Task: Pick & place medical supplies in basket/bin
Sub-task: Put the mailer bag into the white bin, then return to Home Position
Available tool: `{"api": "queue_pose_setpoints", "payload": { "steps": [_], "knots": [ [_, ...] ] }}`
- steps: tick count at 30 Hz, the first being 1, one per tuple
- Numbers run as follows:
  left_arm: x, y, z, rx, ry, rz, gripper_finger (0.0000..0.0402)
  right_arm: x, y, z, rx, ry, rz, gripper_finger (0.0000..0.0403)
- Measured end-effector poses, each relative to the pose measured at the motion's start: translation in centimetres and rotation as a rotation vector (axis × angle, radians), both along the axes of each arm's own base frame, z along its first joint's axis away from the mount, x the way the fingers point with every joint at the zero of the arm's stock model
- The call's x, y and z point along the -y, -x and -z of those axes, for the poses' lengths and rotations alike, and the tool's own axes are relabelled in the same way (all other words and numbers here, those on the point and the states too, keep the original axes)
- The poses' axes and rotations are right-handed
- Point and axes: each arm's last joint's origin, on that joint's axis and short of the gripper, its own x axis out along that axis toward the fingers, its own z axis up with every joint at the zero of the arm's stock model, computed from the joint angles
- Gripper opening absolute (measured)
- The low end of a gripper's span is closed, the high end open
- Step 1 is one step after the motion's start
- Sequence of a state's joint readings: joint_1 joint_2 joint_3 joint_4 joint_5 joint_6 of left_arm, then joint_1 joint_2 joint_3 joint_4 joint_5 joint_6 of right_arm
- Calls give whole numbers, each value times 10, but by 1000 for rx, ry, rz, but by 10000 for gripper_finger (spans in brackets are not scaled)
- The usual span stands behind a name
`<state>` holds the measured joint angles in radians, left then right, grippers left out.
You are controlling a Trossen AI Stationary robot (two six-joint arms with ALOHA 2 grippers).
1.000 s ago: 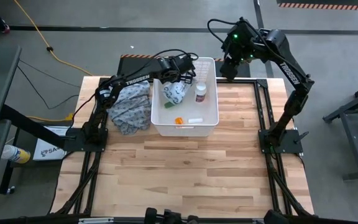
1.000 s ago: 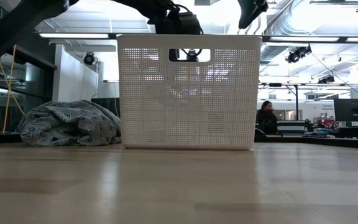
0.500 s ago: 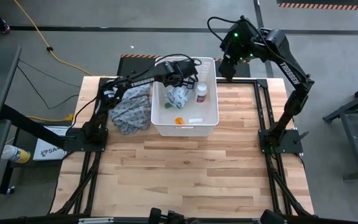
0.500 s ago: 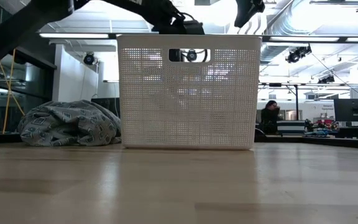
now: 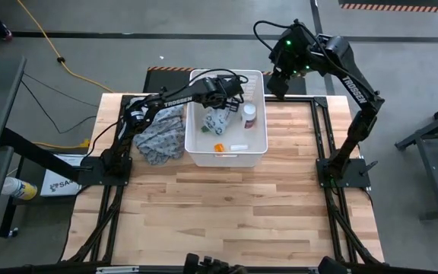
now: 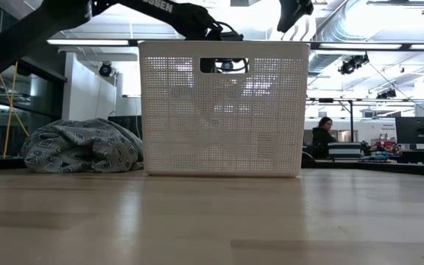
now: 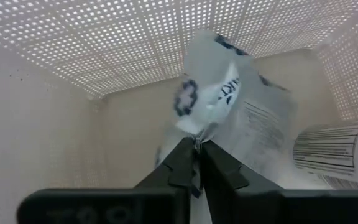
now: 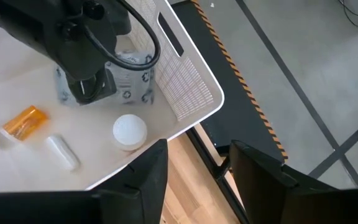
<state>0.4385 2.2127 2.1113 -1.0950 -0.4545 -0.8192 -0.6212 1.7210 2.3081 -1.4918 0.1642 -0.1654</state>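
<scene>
Two end effectors: your left end effector (image 7: 197, 163) pinches the soft packet (image 7: 241, 118) inside the white bin (image 5: 255, 144); your right end effector (image 8: 194, 165) hangs spread above the bin's far corner.

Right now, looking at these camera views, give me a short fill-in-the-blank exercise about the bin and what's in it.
1. The left gripper reaches into the white bin and pinches the soft ______ between its jaws.
2. The white pill bottle stands ______ the bin.
3. The patterned cloth lies on the table beside the bin, on the ______ arm's side.
4. The right gripper hovers above the bin's rim, holding ______.

Missing words: packet; inside; left; nothing
</scene>
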Motion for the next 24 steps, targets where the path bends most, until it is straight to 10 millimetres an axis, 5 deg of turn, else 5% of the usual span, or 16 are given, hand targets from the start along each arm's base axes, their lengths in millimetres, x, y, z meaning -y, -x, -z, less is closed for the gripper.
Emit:
{"api": "queue_pose_setpoints", "payload": {
  "steps": [13,24],
  "knots": [
    [-1,-4,-2,30,-11,31,82,0,0,0,9,-10,-10,169],
    [-1,-8,-8,67,10,136,167,0,-1,0,12,-13,-14,169]
  ]
}}
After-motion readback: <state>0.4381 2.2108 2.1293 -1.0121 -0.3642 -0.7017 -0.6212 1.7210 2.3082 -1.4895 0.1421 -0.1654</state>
